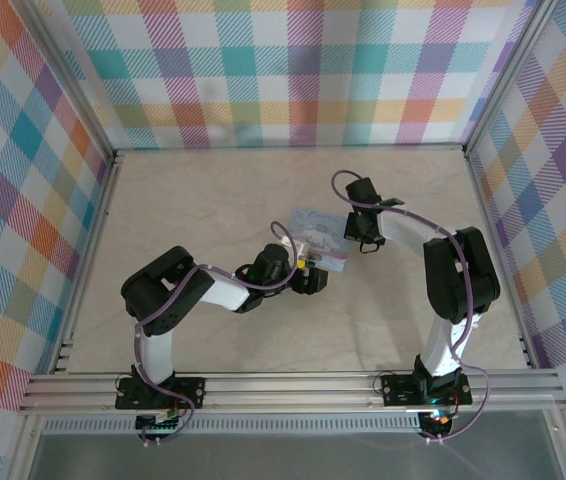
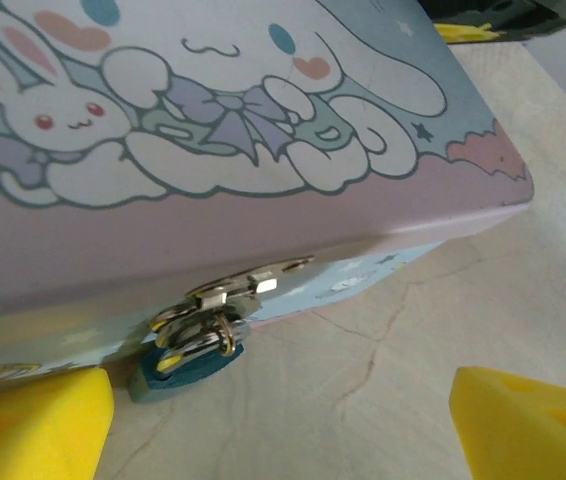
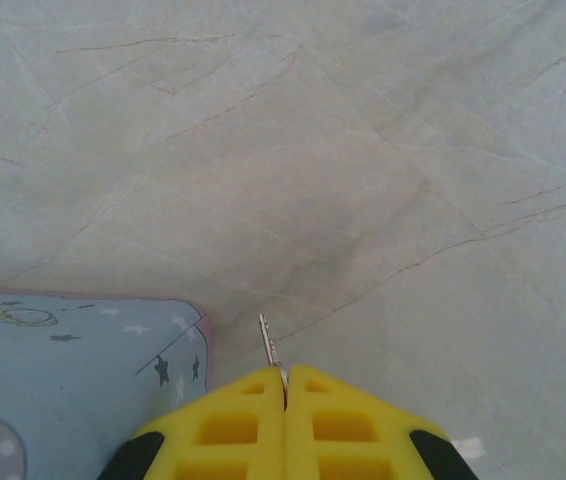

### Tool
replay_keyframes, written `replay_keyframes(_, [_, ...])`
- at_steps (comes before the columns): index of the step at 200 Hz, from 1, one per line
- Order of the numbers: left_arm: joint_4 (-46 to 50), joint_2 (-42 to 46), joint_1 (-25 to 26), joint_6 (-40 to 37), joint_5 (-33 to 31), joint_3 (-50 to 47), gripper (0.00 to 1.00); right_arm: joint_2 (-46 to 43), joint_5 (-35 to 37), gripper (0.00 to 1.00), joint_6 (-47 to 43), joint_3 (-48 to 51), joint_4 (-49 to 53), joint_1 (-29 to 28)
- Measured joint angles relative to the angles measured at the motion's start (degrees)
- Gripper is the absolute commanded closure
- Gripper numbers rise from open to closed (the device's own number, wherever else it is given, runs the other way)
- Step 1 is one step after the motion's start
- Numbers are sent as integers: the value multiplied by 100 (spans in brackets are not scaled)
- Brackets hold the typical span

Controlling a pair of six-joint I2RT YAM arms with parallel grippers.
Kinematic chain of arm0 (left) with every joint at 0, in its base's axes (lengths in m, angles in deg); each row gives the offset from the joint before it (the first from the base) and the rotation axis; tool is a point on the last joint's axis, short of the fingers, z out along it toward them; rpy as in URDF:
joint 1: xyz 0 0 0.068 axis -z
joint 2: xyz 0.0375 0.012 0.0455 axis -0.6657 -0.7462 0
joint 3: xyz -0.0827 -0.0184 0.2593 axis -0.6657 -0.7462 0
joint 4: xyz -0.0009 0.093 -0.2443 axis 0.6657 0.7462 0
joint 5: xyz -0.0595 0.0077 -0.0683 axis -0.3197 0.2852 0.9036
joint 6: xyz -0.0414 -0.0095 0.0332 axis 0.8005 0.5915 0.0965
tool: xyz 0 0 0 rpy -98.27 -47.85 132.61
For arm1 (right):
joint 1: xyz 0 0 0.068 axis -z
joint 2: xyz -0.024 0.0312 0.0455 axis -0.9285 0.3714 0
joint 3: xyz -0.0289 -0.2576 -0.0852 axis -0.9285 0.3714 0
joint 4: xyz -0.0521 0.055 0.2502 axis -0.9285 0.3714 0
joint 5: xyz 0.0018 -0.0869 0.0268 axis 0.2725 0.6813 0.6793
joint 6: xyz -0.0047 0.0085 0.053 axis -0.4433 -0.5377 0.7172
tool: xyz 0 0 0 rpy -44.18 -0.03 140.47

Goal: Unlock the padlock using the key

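Marbled tabletop [image 3: 363,150] lies beyond the key [image 3: 268,342] pinched between right fingers [image 3: 223,425].

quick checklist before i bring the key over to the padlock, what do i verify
1. Thin silver metal key clamped in right gripper, blade protruding: ok.
2. Small bluish padlock hanging from the hasp of the pastel cartoon tin, unobstructed: ok.
3. Left gripper steadying the padlock: not ok, it is open, not touching.
4. Key aimed at padlock: not ok, it points over the pale tabletop beside a tin corner.
5. Keyhole direction: cannot tell.
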Motion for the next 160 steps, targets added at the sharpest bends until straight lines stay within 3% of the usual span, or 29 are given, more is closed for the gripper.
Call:
replay_keyframes(62, [20,-96,9,-116,-190,90,15,103,-63,100,0,-190,-63,-44])
replay_keyframes(126, [0,-146,7,-195,791,225,19,258,-92,100,2,-297,-92,-225])
replay_keyframes(160, [-105,-157,-33,-48,942,284,17,278,-92,100,0,-297,-90,-256])
